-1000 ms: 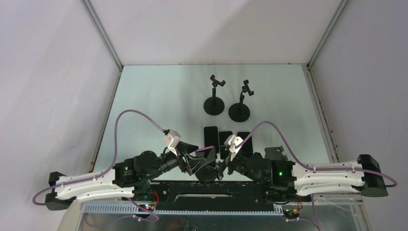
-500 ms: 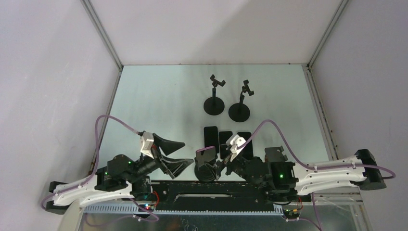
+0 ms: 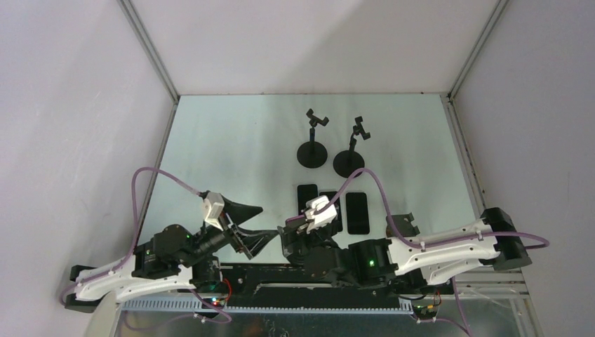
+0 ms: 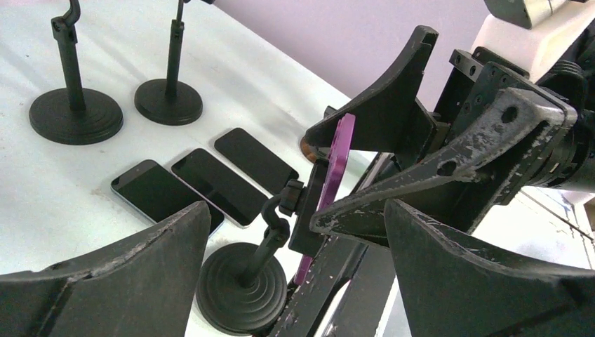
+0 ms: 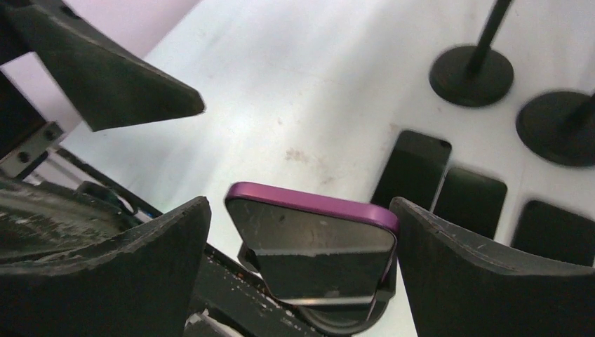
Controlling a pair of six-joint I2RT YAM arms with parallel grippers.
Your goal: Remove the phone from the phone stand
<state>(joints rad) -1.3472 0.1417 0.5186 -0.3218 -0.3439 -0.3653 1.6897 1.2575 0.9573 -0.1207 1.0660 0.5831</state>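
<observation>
On the pale table [image 3: 231, 140], straddling the purple phone [image 5: 312, 242] on its phone stand [image 4: 242, 295] with the right gripper [image 5: 298, 205] wide apart, left gripper [image 4: 296, 207] likewise; next probably squeezing its edges, lifting.

Table [image 3: 231, 140], three flat phones [image 3: 357, 210], three stands [image 3: 311, 153]

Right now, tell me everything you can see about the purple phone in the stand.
The purple phone has a purple rim with rounded corners and a dark, glossy, blank screen. It stands upright, leaning a little, clamped in the black stand at the near edge of the table. The right gripper is open, one finger on each side of it; whether either touches it I cannot tell.
</observation>
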